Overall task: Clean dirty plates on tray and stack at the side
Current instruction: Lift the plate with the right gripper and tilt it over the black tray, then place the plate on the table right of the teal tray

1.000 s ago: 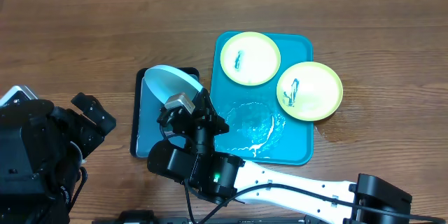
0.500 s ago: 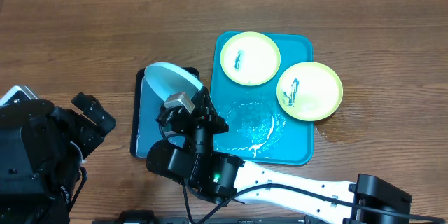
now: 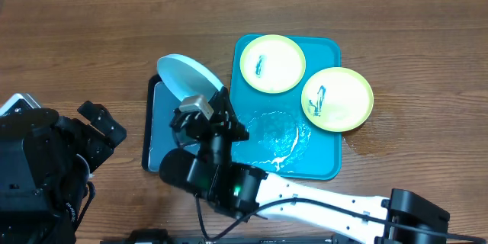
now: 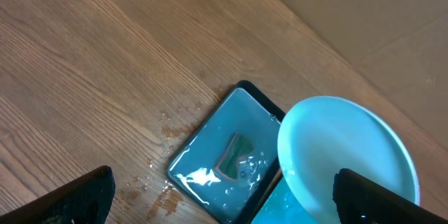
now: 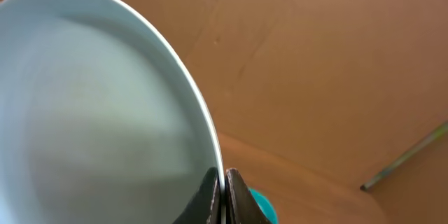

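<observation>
My right gripper [image 5: 224, 194] is shut on the rim of the teal-rimmed plate [image 5: 105, 112], holding it tilted on edge. In the overhead view that plate [image 3: 187, 76] hangs over the far edge of the small black-edged tray, with the right gripper [image 3: 207, 113] just below it. Two lime-green rimmed plates [image 3: 272, 63] [image 3: 337, 98], each with a dark smear, lie on the bright teal tray [image 3: 319, 151], which is wet in the middle. My left gripper [image 4: 224, 206] is open and empty, off to the left [image 3: 103, 126]. The held plate also shows in the left wrist view [image 4: 346, 154].
A small black-edged tray with a wet blue-grey mat [image 3: 162, 133] [image 4: 224, 150] lies just left of the teal tray. Water drops and a damp patch mark the wooden table by its corner [image 4: 168, 196]. A wet stain shows right of the teal tray [image 3: 366, 143].
My right gripper has lifted the teal-rimmed plate slightly and shifted it toward the far side of the table. The left arm and the lime-green plates have not moved.
</observation>
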`<state>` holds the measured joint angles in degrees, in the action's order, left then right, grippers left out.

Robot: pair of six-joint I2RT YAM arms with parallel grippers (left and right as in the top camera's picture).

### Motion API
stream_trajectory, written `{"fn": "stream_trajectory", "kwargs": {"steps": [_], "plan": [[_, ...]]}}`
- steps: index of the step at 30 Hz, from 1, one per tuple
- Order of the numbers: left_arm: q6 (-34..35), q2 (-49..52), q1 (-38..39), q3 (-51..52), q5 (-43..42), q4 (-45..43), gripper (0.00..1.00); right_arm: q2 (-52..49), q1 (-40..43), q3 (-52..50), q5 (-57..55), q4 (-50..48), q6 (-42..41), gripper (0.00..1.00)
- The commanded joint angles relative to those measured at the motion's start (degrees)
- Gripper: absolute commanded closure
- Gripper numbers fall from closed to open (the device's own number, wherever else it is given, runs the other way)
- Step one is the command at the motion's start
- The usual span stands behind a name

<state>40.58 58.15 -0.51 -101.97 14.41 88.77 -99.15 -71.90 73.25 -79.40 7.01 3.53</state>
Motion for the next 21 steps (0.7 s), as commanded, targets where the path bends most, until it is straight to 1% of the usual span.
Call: {"fn": "stream_trajectory", "kwargs": {"steps": [1,2,3,4,6,7,9,10,11,13,16,17,18,19,21], "plan": [[1.0,-0.1,-0.3,-0.5,0.8,0.0,0.0,1.2,4.3,0.7,15.3,7.2,-16.4,0.96],[1.0,-0.1,-0.3,-0.5,0.8,0.0,0.0,1.2,5.8,0.7,21.7,10.1,-20.8,0.96],[1.0,-0.1,-0.3,-0.5,0.8,0.0,0.0,1.8,9.2,0.7,33.9,14.6,-28.6,0.96],[1.0,-0.1,-0.3,-0.5,0.8,0.0,0.0,2.4,10.9,0.7,39.6,16.4,-32.1,0.96],[1.0,-0.1,-0.3,-0.5,0.8,0.0,0.0,6.3,18.3,0.7,58.3,19.8,-41.9,0.96],[1.0,-0.1,-0.3,-0.5,0.8,0.0,0.0,7.4,20.3,0.7,62.4,20.0,-42.6,0.96],[1.0,-0.1,-0.3,-0.5,0.8,0.0,0.0,12.6,28.8,0.7,77.2,20.4,-42.6,0.96],[1.0,-0.1,-0.3,-0.5,0.8,0.0,0.0,14.6,32.4,0.7,81.7,20.8,-42.6,0.96],[1.0,-0.1,-0.3,-0.5,0.8,0.0,0.0,18.7,40.2,0.7,89.0,22.5,-42.6,0.96],[1.0,-0.1,-0.3,-0.5,0.8,0.0,0.0,22.5,49.8,0.7,94.7,25.8,-42.6,0.96],[1.0,-0.1,-0.3,-0.5,0.8,0.0,0.0,25.7,67.1,0.7,96.0,34.0,-42.5,0.96],[1.0,-0.1,-0.3,-0.5,0.8,0.0,0.0,25.4,79.5,0.7,94.3,40.4,-41.2,0.96],[1.0,-0.1,-0.3,-0.5,0.8,0.0,0.0,24.8,83.8,0.6,92.9,42.4,-40.6,0.96],[1.0,-0.1,-0.3,-0.5,0.8,0.0,0.0,23.0,91.6,0.6,88.3,46.1,-39.1,0.96],[1.0,-0.1,-0.3,-0.5,0.8,0.0,0.0,19.2,100.2,0.1,81.0,49.0,-38.9,0.96]]}}
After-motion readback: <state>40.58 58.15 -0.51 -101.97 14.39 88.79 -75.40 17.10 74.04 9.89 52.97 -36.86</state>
